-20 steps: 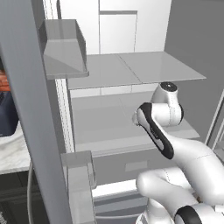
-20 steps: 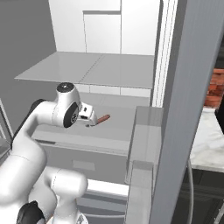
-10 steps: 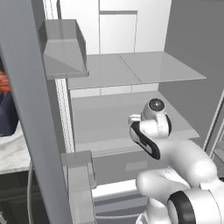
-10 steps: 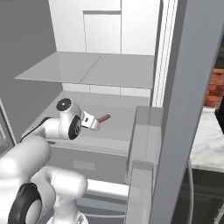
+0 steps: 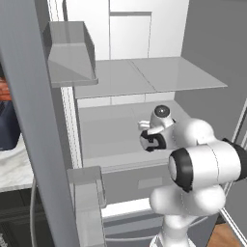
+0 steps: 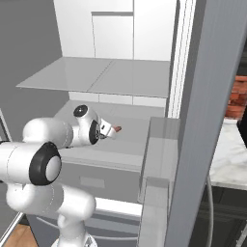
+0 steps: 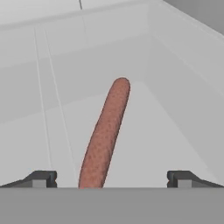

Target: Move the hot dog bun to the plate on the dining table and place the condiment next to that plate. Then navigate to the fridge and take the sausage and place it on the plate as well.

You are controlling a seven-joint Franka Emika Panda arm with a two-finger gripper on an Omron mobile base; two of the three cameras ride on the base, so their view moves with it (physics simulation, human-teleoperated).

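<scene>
The sausage (image 7: 104, 136) lies on the fridge's (image 6: 111, 72) white middle shelf (image 7: 144, 131), its near end between my fingers (image 7: 112, 178). My fingers stand wide apart, one tip on each side of the sausage, touching nothing.

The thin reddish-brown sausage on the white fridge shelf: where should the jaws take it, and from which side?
Probably across the middle of the thin reddish-brown sausage, one jaw on each long side. It lies flat and lengthwise away from the open gripper, so come straight along the white fridge shelf.
</scene>
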